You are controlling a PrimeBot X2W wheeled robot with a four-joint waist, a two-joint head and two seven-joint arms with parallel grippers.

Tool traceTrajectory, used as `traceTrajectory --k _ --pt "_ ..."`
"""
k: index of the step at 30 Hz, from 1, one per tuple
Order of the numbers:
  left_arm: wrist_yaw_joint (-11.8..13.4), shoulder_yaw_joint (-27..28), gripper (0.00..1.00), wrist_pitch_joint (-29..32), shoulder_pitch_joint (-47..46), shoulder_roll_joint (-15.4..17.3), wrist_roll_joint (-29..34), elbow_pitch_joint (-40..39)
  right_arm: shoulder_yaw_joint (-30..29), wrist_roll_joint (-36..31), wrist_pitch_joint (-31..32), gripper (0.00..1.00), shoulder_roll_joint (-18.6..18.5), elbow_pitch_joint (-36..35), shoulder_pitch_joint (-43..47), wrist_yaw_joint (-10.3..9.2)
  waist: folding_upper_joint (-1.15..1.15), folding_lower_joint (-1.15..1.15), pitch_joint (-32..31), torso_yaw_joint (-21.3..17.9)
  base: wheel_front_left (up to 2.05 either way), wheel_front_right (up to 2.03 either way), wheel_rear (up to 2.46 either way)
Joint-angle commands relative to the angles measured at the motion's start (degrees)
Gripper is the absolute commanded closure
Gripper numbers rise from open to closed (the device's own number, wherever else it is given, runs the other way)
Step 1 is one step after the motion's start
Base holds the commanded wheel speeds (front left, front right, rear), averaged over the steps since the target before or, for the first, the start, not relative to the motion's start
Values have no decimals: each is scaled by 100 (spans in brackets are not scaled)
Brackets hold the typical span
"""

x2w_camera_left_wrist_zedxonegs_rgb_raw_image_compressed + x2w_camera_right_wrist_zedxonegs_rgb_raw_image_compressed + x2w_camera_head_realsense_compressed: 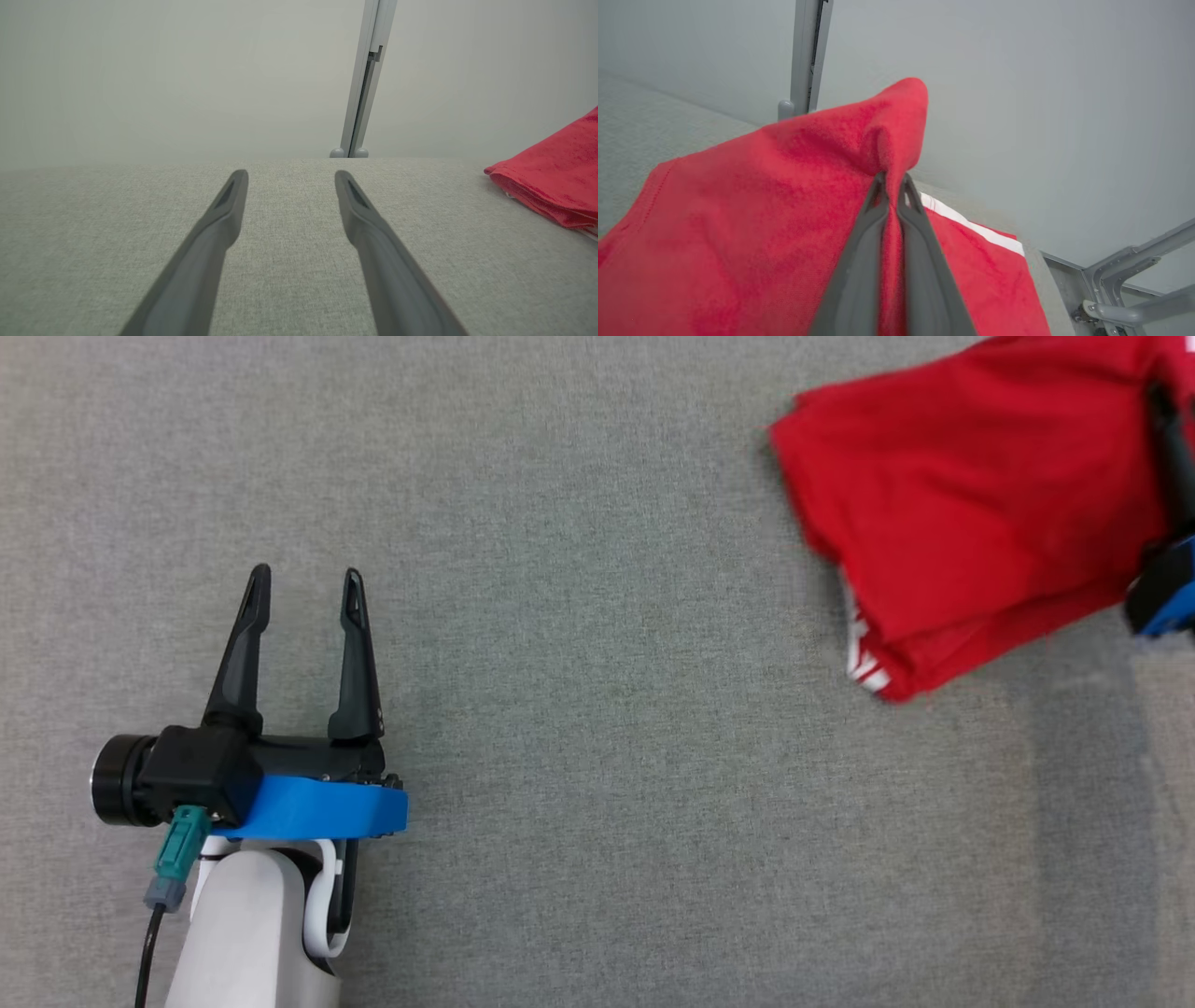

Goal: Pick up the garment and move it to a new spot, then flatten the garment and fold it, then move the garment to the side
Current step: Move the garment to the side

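Note:
The garment (971,495) is red with white stripes, folded, at the upper right of the head view. My right gripper (892,179) is shut on a raised fold of the garment (752,224), and the cloth drapes down from its fingers. In the head view the right gripper (1162,406) shows at the right edge against the cloth. My left gripper (306,581) stands open at the lower left, well away from the garment, with nothing between its fingers. From the left wrist, the left gripper (289,177) hovers over bare cloth and the garment (556,186) lies at the right edge.
A grey fabric tabletop (597,756) spreads under everything. Behind its far edge stand a pale wall and a grey metal post (364,79). Metal frame brackets (1125,289) sit at the table's corner in the right wrist view.

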Motion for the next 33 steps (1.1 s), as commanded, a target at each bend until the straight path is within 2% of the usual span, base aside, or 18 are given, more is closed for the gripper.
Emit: traceTrajectory --k 1,7,12,16,21,29,30,31,32,33 --pt "-15 -15 0 -26 -113 4 28 -48 -49 15 60 100 -191 -68 -204 -1 0 0 96 14 0 0 0" --pt "-32 -31 0 -25 -193 10 86 -155 -235 60 330 100 -747 -39 -485 -1 0 0 307 -28 0 0 0" --pt "-54 -56 0 -26 -283 39 120 -236 -414 177 477 100 -1321 245 -621 -1 0 0 428 -43 0 0 0" --pt "-56 -62 0 -26 -271 49 145 -283 -589 194 573 100 -1621 371 -636 -1 0 0 455 -75 0 0 0" --pt "-70 -66 0 -25 -244 59 151 -308 -676 135 738 100 -1782 507 -671 -1 0 0 466 -109 0 0 0" --pt "-85 -73 0 -25 -330 67 146 -272 -765 -79 1036 100 -1687 711 -876 -1 0 0 553 -100 0 0 0" --pt "-85 -65 0 -26 -337 67 141 -271 -799 -125 1034 89 -1654 729 -894 -1 0 0 566 -94 0 0 0" --pt "-86 -59 0 -25 -344 67 138 -267 -819 -221 1083 90 -1649 759 -900 -1 0 0 578 -85 0 0 0" --pt "-88 -58 0 -25 -347 67 136 -264 -821 -279 1116 85 -1599 781 -909 -1 0 0 586 -79 0 0 0" --pt "-86 -54 0 -26 -348 64 134 -260 -861 -308 1126 55 -1533 794 -938 -1 0 0 594 -74 0 0 0"
